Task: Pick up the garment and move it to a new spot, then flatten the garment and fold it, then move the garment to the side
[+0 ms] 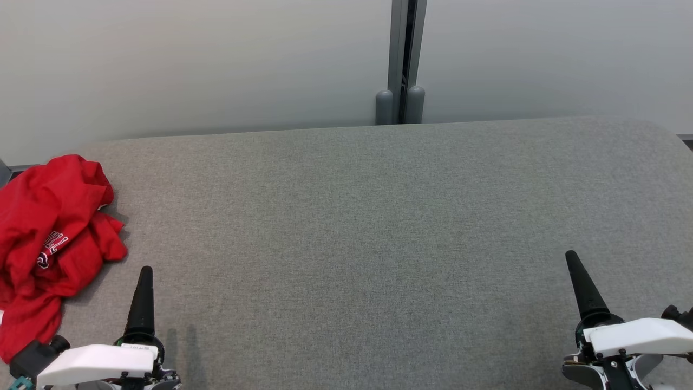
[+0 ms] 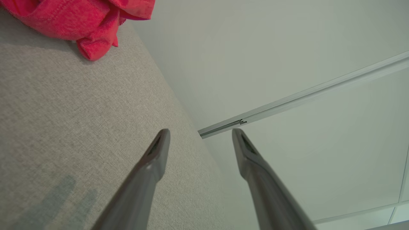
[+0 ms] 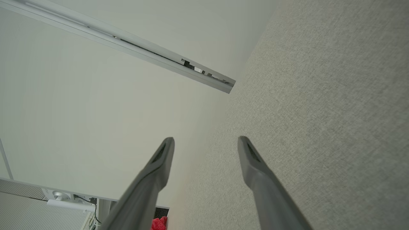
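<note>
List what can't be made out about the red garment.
- Head view: the red garment runs off the left edge; it is crumpled, so its kind and full shape stay unknown.
- Head view: its white print is folded into creases, unreadable.
- Left wrist view: the top edge cuts the garment off.
- Right wrist view: a red scrap at the bottom edge is too small to identify.

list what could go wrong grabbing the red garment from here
The red garment is bunched at the table's left edge, apparently spilling over it; a shallow pinch by the open left hand might catch one layer and drag the rest off. The right hand, also open, sits at the far side, so help would probably need a long reach.
</note>
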Controlling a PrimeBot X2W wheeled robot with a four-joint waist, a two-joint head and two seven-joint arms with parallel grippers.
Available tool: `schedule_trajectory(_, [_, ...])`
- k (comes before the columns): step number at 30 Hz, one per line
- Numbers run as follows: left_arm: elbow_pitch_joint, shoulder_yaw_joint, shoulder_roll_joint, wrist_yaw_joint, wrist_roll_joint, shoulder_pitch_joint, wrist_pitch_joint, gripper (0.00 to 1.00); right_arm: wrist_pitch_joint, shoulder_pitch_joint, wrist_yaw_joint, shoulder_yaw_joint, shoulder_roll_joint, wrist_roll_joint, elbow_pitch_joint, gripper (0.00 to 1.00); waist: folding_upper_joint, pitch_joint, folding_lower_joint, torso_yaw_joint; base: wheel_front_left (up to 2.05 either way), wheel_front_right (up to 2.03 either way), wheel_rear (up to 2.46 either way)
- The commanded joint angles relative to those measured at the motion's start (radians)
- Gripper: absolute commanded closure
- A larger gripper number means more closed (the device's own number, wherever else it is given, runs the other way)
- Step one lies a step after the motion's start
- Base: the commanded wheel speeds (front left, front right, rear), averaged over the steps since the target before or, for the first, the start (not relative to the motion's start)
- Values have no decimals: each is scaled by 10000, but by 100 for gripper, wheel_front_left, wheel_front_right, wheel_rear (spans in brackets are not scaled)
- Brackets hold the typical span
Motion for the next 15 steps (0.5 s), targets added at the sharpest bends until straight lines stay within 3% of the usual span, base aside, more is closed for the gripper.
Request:
schedule_trajectory(1, [-148,37,93,-3,318,-304,-60,0,-99,-344,12,28,-110,-251,-110,0,0,2,0,-2,0,0,0])
schedule_trajectory(15, [-75,-4,78,63,2823,-235,-556,0,-598,-435,14,151,-56,-2776,9,0,0,35,0,-35,0,0,0])
